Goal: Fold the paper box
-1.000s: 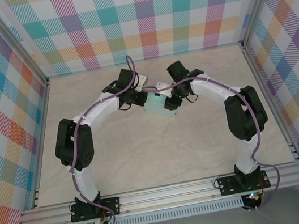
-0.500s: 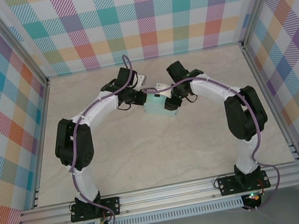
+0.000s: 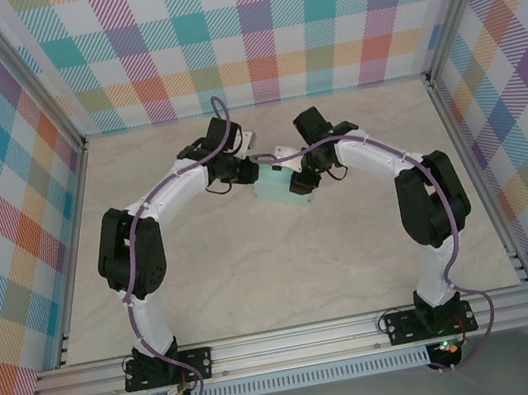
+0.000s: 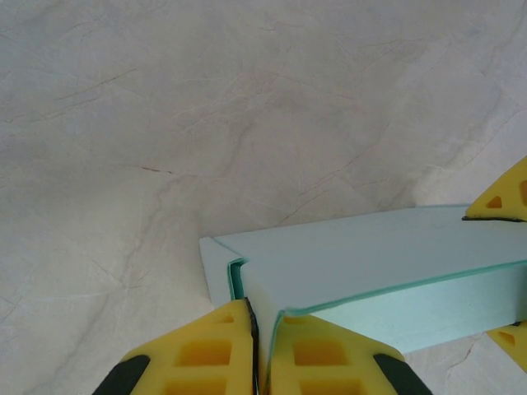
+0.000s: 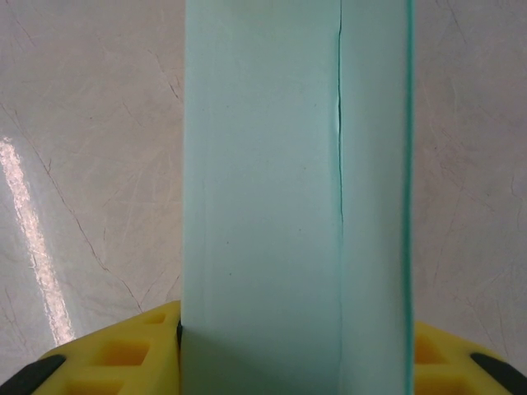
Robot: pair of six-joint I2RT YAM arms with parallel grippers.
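A pale, marble-veined table [image 3: 256, 270] sits inside plaid pastel walls [image 3: 257, 36], with a metal rail [image 3: 298, 339] along its near edge. The mint box [image 3: 279, 187] is held above the table well beyond that rail, about midway between the side walls. The left claw [image 3: 250, 170] meets the box's left end and the right claw [image 3: 304, 182] its right end.

From above, both claws are small and dark, and their grip cannot be read there. The left wrist camera shows the left claw [image 4: 262, 317] with its yellow fingers pressed together, and a thin upright wall at the box's corner [image 4: 370, 263] runs in between them. Two of the right claw's yellow fingertips [image 4: 498, 197] show at the box's far end. The right wrist camera shows the right claw [image 5: 296, 337] with one finger on each side of the box [image 5: 263, 164], clamped across its width. A seam runs lengthwise along the card.

Compared with a second ago, the left wrist sits a little farther left of the box, and its purple cable [image 3: 217, 129] has swung with it. The box and the right arm have not shifted.
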